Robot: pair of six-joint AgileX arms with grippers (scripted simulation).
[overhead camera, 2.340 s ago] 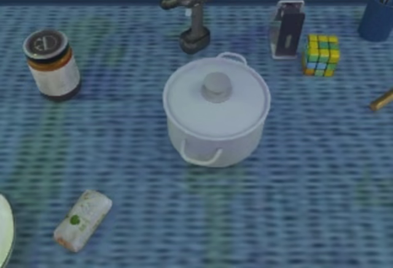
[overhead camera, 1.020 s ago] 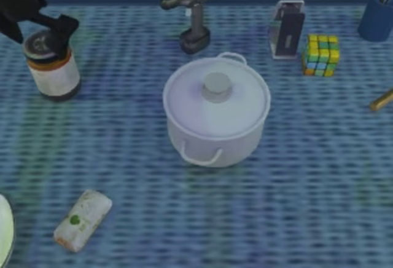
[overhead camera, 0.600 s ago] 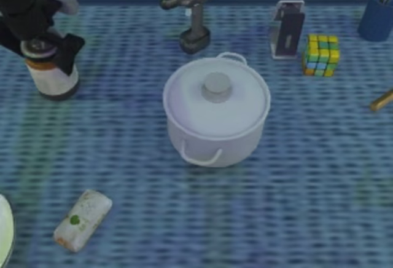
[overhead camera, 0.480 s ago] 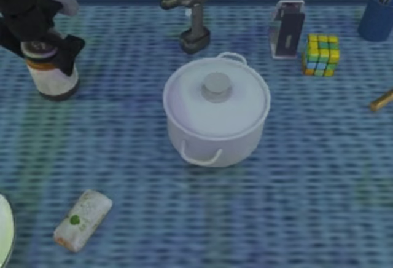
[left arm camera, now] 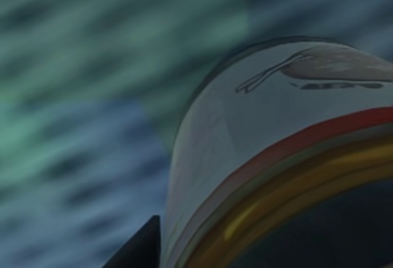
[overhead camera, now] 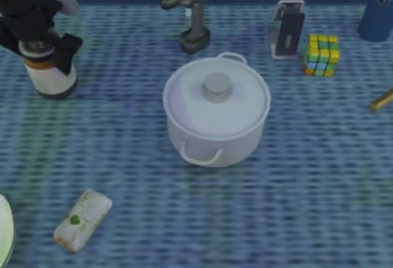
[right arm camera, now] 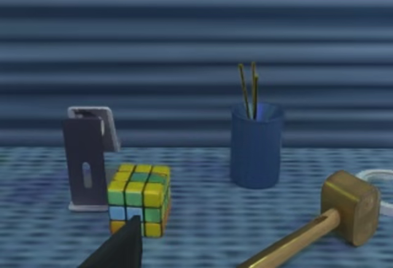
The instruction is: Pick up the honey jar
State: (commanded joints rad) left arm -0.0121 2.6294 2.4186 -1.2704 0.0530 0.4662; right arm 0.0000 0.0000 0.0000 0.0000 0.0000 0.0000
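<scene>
- Honey jar [overhead camera: 50,74], a small round glass jar with a white label, an orange band and a dark lid, stands at the far left of the blue woven table [overhead camera: 295,188].
- My left gripper [overhead camera: 40,43], a black claw, sits over the jar's lid with a finger on each side. I cannot tell if it is squeezing the jar.
- A big white pot with a lid [overhead camera: 216,109] sits in the middle, well apart from the jar.
- My right arm is out of the top view; its claw cannot be judged.
</scene>
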